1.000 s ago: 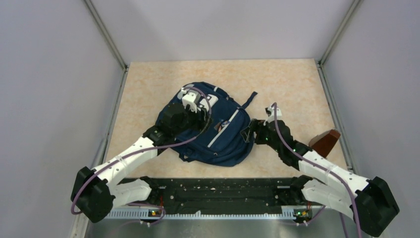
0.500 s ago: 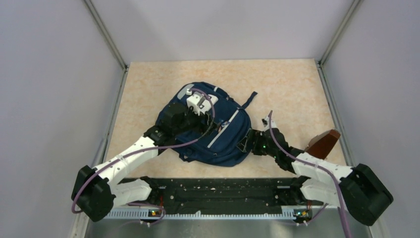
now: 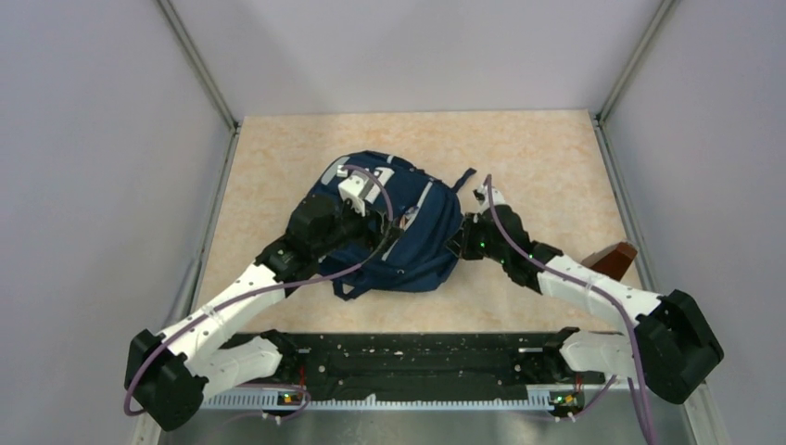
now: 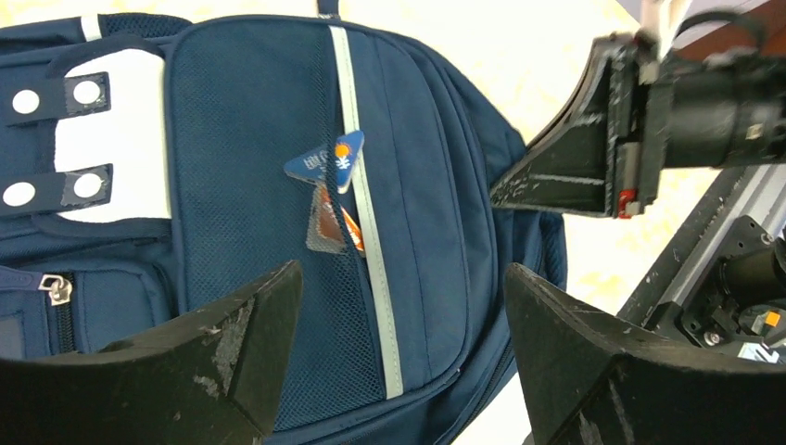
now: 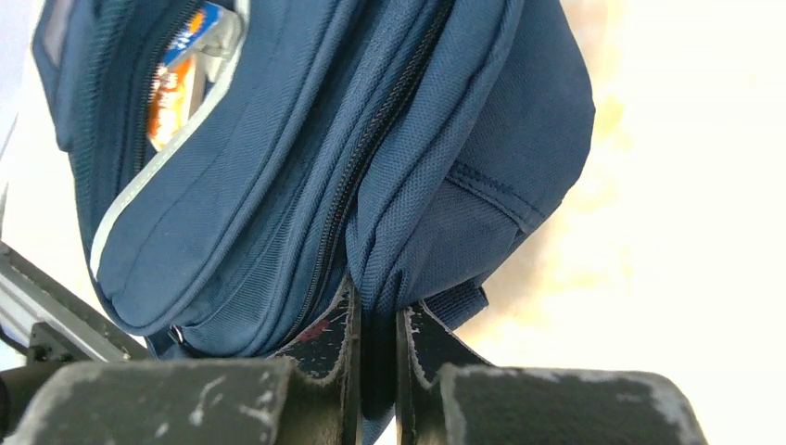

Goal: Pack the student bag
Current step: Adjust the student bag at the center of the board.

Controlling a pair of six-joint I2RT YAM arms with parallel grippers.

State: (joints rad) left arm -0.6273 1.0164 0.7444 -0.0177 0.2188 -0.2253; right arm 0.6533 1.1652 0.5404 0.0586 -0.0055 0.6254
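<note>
One-sided hold: right gripper (image 5: 375,343) is pinching navy-blue fabric backpack's (image 4: 417,167) 3 o'clock edge, left gripper (image 4: 399,283) is gaping above w/ nothing held; tug gently.

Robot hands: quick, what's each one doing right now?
Left hand: open, holding nothing, over the large navy-blue fabric backpack.
Right hand: closed on the backpack's edge.

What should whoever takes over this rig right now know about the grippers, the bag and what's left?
Left gripper: open, hovering over the student bag's front, touching nothing.
Right gripper: shut on a fabric fold at the bag's edge.
Bag lies centred on the table; the zip beside the pinch looks closed.
Done: one side gripped.
Left: a brown object sits outside the bag at the table's right edge; probably open the bag and pack it.
</note>
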